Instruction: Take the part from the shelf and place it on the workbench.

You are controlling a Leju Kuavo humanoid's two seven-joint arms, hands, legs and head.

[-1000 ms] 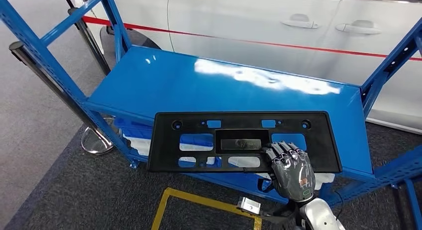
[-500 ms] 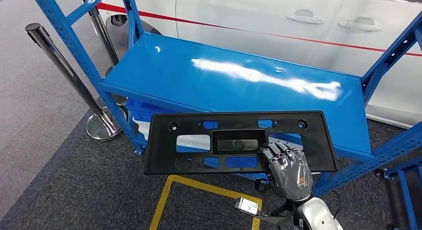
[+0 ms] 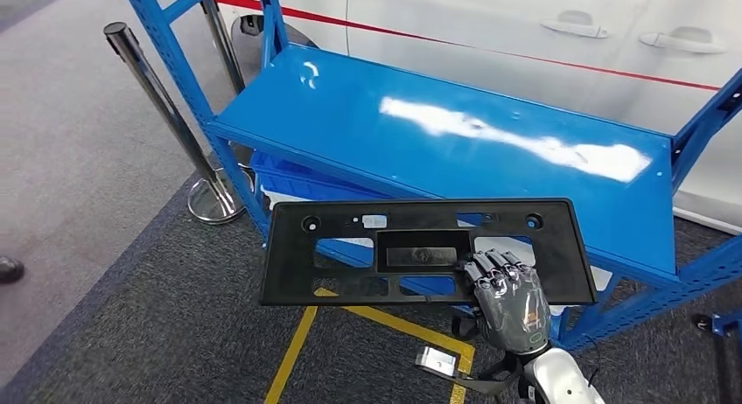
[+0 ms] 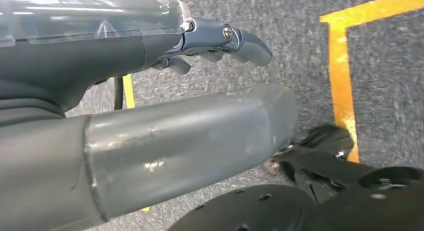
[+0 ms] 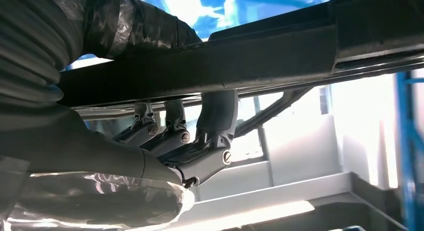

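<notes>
R hand (image 3: 514, 304) fingers (image 3: 490, 266) clamp black part (image 3: 350, 254) lower edge, part in front of blue shelf (image 3: 455, 150); L fingers (image 4: 240, 38) loosely curled, empty.

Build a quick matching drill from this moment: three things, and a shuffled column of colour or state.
Things:
1. black part
2. shelf
3. floor line

Colour or state:
A. yellow, on the carpet
B. held by the right robot hand
C. blue, glossy and bare on top

Pairs: 1-B, 2-C, 3-A
</notes>
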